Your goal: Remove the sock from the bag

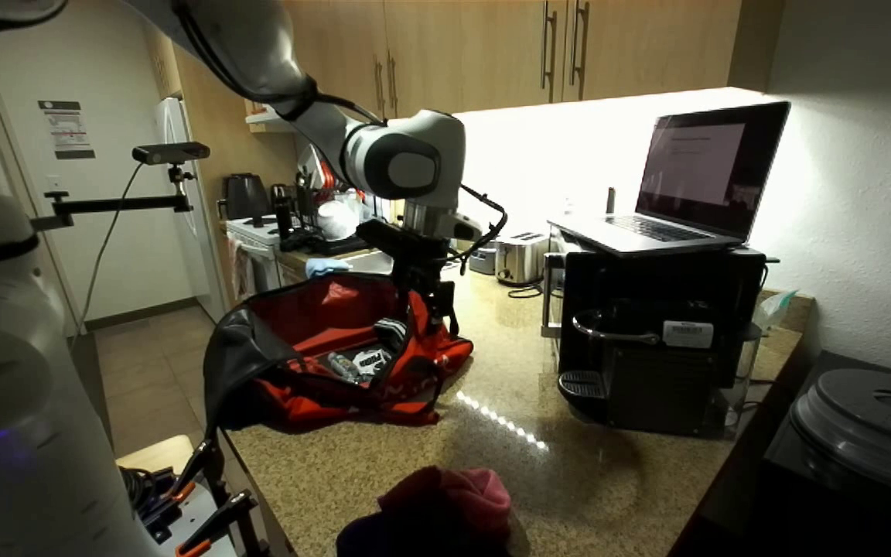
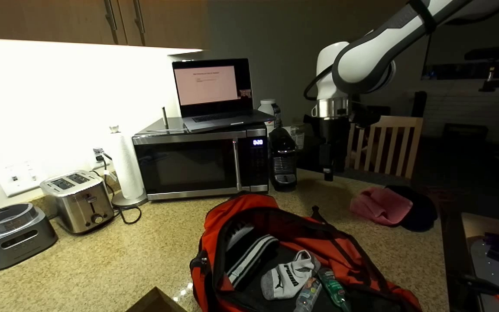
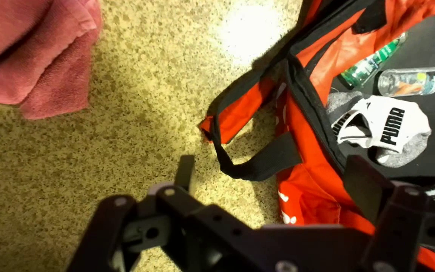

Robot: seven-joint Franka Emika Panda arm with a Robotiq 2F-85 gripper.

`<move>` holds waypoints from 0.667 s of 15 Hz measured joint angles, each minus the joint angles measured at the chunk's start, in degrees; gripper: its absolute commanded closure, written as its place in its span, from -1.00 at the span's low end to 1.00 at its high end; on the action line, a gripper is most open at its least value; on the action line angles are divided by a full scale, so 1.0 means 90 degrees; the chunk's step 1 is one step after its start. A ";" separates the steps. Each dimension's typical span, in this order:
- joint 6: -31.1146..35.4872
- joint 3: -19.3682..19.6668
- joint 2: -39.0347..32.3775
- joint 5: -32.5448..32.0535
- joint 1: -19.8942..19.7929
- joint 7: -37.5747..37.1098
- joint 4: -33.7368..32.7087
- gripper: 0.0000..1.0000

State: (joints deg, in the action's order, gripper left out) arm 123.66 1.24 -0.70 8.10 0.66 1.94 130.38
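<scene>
Fingers point(image 3: 366, 189) spread wide, holding nothing, so I'd call this barely started: the white-and-grey sock point(image 3: 402, 122) is lying in the bag point(image 3: 313, 179), right side of my wrist view, grab and lift-out to go.

My jaws are black. I see a red-orange bag point(image 3: 315, 196) with black trim, a white sock point(image 3: 406, 121) with grey patches and black PUMA lettering, black fabric point(image 2: 254, 255) striped white, and a green bottle point(image 3: 374, 60). My bench point(image 3: 134, 170) is speckled tan; the cloth point(image 3: 57, 64) toward its edge is pink.
</scene>
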 measured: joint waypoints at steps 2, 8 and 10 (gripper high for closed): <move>0.0029 -0.0070 -0.0197 -0.0140 0.0043 -0.0346 -0.0154 -1.00; 0.0087 -0.0184 -0.0661 -0.0804 0.0226 -0.1691 -0.0510 -1.00; 0.0087 -0.0204 -0.0745 -0.0931 0.0307 -0.2080 -0.0597 -1.00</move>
State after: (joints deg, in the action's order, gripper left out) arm 124.44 -0.59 -7.40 -0.28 3.42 -16.78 125.01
